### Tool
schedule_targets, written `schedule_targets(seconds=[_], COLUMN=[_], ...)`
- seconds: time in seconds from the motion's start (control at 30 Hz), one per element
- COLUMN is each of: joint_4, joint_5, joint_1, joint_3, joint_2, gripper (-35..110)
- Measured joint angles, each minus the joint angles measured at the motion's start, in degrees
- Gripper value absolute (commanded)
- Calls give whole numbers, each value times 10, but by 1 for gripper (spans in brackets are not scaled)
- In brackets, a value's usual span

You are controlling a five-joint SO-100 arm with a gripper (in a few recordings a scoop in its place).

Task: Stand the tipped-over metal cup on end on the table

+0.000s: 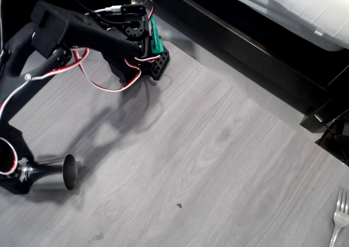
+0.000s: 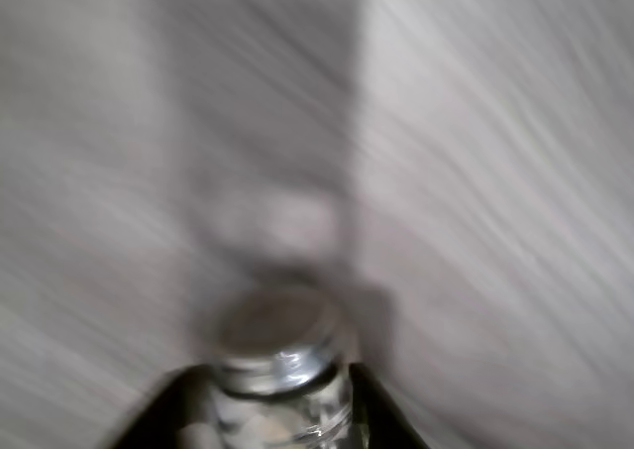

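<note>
You have the cup [image 1: 54,173] at the lower left of the overhead view, lying on its side, flared rim pointing right and its open mouth facing right. Its narrow base end sits inside the tool [image 1: 20,173], at the left edge of that view. The black fingers flank the cup's base on both sides, and the tool is still closing around the cup.

In the wrist view the cup [image 2: 282,370] sits low and centre, between two dark fingers [image 2: 163,414] at the bottom edge. That picture is blurred; you can make out shiny steel and a rounded end facing the camera's far side, little more. Whether the cup touches the bench [image 1: 218,149] or hangs just clear of it, you cannot tell from either view, though a shadow lies directly beneath and beside it in the overhead view.

The arm [image 1: 82,31] runs from its black base [image 1: 155,61] at upper centre-left, out toward the left, then down the left edge to the tool. Red and white wires [image 1: 103,83] loop beneath the upper link.

A fork [image 1: 339,217] lies at the lower right corner of the overhead view, well apart from the cup. A black ledge [image 1: 245,50] runs diagonally along the bench's upper right side. A small dark speck [image 1: 179,205] marks the bench near bottom centre.
</note>
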Motion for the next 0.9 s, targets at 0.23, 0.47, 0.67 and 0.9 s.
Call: schedule_targets(seconds=[0.23, 0.47, 0.67, 0.9], joint_4=[2, 25, 86, 66], joint_5=[4, 4, 3, 3], joint_1=[4, 1, -19, -36], joint_3=[8, 10, 14, 168], joint_2=[-11, 2, 88, 256], gripper=[0, 41, 41, 41])
